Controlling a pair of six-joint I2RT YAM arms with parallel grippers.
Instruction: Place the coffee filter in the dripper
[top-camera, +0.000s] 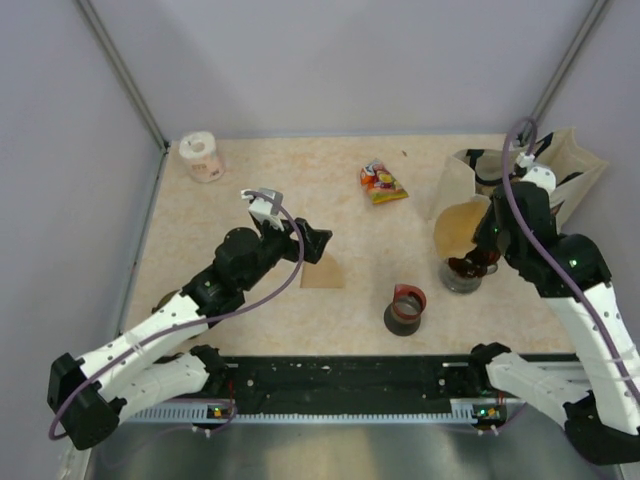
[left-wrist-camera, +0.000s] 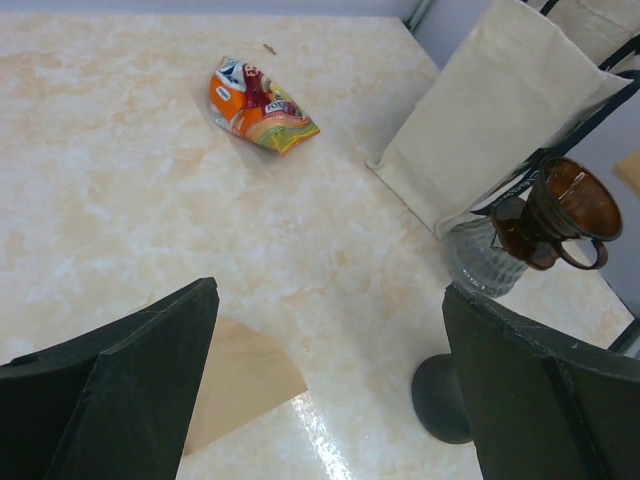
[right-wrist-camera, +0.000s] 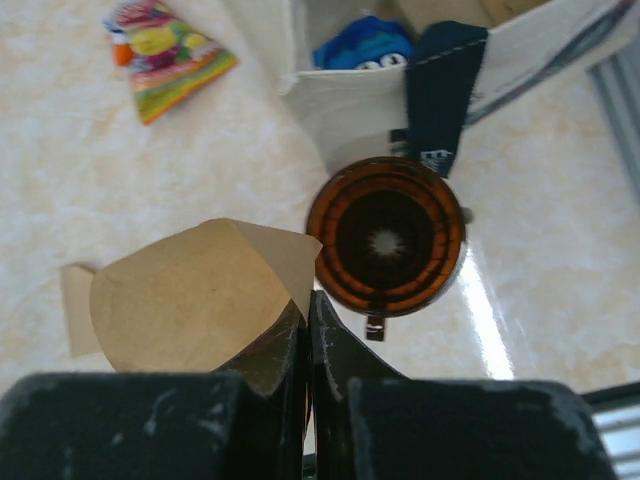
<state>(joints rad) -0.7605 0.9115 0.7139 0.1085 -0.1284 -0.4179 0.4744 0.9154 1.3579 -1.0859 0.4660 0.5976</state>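
Where the table lies closest to the arm bases, a black cup with a red rim (top-camera: 405, 308) stands a little right of centre. Just beyond it to the left, a flat brown paper filter (left-wrist-camera: 240, 375) lies on the marbled tabletop (left-wrist-camera: 120, 180). The left gripper (left-wrist-camera: 329, 290) hangs high above this paper with its fingers spread wide, holding nothing.

On the right, at about the same depth, the right gripper (right-wrist-camera: 307, 300) has its fingers pressed together on the lower edge of the coffee filter (right-wrist-camera: 190, 300), a brown paper cone lifted off the table. The dripper (right-wrist-camera: 385, 235) sits on a clear glass cup (left-wrist-camera: 480, 258) just to the right of that paper, its mouth open and bare. The coffee filter is outside the dripper. From the wrist view its edge comes very near the rim, though I cannot tell whether the two touch.

Farther back, a bright orange snack packet (top-camera: 382, 183) lies near the middle of the table. A pale cloth bag (top-camera: 545, 160) stands at the far right behind the dripper, with what looks like a blue packet (right-wrist-camera: 370, 45) inside. A roll of paper (top-camera: 203, 156) sits in the far left corner.
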